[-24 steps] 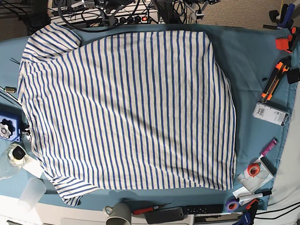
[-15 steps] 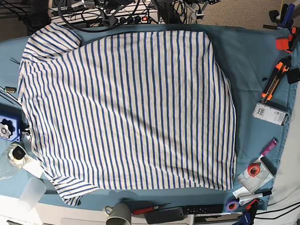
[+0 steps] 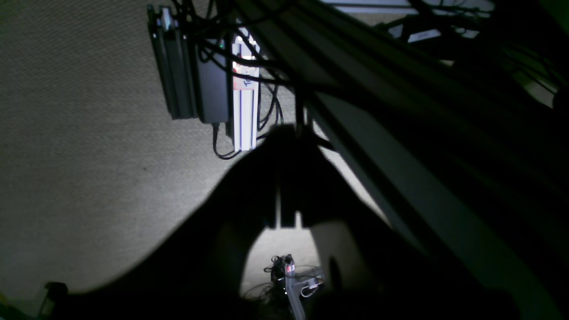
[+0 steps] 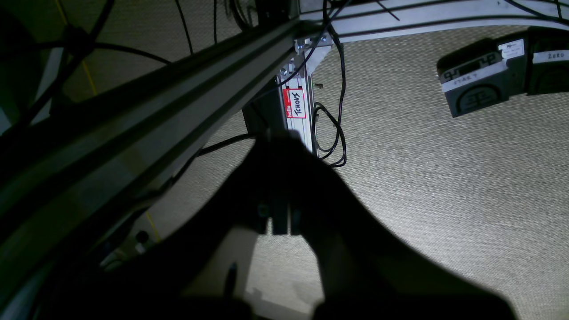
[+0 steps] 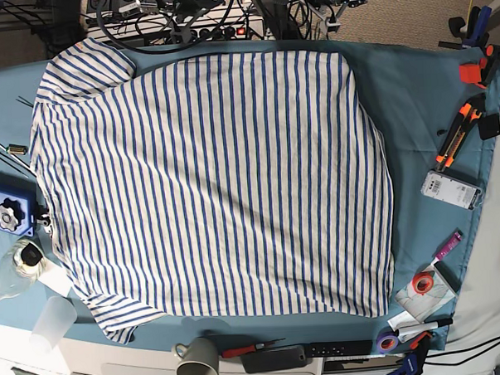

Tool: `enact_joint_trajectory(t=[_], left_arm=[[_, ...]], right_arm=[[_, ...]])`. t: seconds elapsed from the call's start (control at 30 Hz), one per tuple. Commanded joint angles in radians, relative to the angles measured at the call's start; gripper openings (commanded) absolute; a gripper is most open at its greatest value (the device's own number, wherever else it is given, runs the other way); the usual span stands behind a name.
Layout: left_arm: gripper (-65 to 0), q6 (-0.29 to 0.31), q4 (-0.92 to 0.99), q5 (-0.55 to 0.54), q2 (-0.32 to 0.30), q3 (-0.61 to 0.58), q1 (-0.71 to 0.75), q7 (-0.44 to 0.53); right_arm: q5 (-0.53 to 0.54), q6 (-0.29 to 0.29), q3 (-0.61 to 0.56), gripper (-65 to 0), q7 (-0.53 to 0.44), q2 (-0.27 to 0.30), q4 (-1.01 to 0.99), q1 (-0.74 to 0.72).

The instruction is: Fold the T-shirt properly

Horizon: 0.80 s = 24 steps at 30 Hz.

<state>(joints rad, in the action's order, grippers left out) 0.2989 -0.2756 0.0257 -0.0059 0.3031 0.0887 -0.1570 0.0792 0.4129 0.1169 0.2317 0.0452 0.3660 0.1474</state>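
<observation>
The T-shirt [image 5: 212, 185], white with thin blue stripes, lies spread flat over the teal cloth [image 5: 412, 106] and fills most of the table in the base view. One sleeve lies at the far left corner, another at the near left. Both arms show at the far edge of the base view. My left gripper [image 3: 284, 213] is a dark silhouette over carpet beside the table frame, its fingers together. My right gripper [image 4: 280, 222] is also a dark silhouette over carpet, fingers together. Both hold nothing. The shirt does not show in either wrist view.
Along the right edge lie orange clamps [image 5: 459, 133], a phone [image 5: 451, 189] and tape rolls [image 5: 422, 282]. At the left are a blue device [image 5: 8, 209], a bottle [image 5: 17, 266] and a plastic cup [image 5: 55, 320]. A grey mug [image 5: 197, 362] and a remote [image 5: 340, 348] sit at the front.
</observation>
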Motion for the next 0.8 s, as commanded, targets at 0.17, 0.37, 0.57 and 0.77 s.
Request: enact_joint_trajectory(t=[0.17,0.37,0.57,0.77], left_arm=[[-65.0,0.017,-0.003,-0.003,-0.024,0.001,0.003,0.000],[-65.0,0.018,-0.004,-0.003,-0.071,0.001,0.003,-0.001],[-65.0,0.066,-0.019,-0.004,-0.108,0.001,0.010,0.000],[-65.0,0.065,-0.125,-0.042,-0.119,0.001,0.084,-0.004]], right_arm=[[0.010,0.010,0.002,-65.0,0.003,0.049,0.005,0.008],[0.010,0.014,0.002,-65.0,0.002,0.106,0.007,0.022],[0.010,0.019,0.002,-65.0,-0.006,0.153,0.015,0.043],[0.011,0.122,0.002,-65.0,-0.005,0.171,0.169,0.155]])
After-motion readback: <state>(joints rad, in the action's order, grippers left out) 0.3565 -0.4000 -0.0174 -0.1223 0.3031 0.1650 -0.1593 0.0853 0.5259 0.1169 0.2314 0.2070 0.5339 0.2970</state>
